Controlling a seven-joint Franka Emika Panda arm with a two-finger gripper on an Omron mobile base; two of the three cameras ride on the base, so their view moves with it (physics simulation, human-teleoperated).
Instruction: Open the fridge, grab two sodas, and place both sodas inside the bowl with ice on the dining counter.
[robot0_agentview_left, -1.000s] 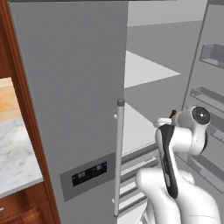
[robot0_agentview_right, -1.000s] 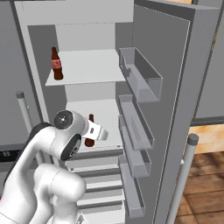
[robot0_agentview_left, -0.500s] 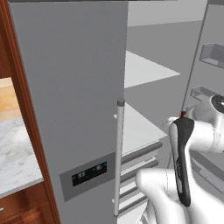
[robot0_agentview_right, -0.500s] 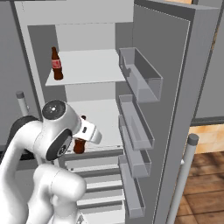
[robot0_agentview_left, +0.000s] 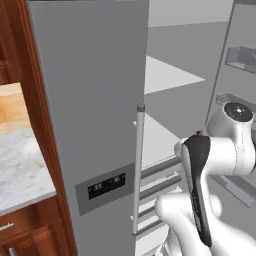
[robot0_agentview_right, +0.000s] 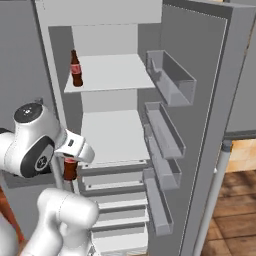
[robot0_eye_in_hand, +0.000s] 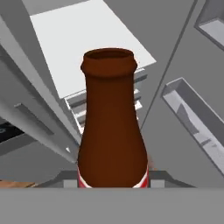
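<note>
Soda bottle (robot0_eye_in_hand: 111, 127) number one sat between the fingers (robot0_agentview_right: 70, 161), which were closed narrowly on its body, with the brown neck rising straight up from them in the hand view. In the right base view the same bottle hung just under the white hand, in front of the fridge (robot0_agentview_right: 200, 100) opening and outside the middle shelf (robot0_agentview_right: 112, 135). The step seemed to be carrying this bottle away to the bowl with ice. To do it well, the bottle should stay upright and the grip firm, because glass may slip when the arm swings. Beside the fingers, the closed left door (robot0_agentview_left: 90, 100) with its long handle (robot0_agentview_left: 138, 170) stood close, so the arm needed a clean path out between that door and the open right door's bins (robot0_agentview_right: 165, 130). Farther up behind the fingers, the second soda (robot0_agentview_right: 75, 69) stood on the upper shelf (robot0_agentview_right: 112, 72), near its left wall, waiting for another trip.
</note>
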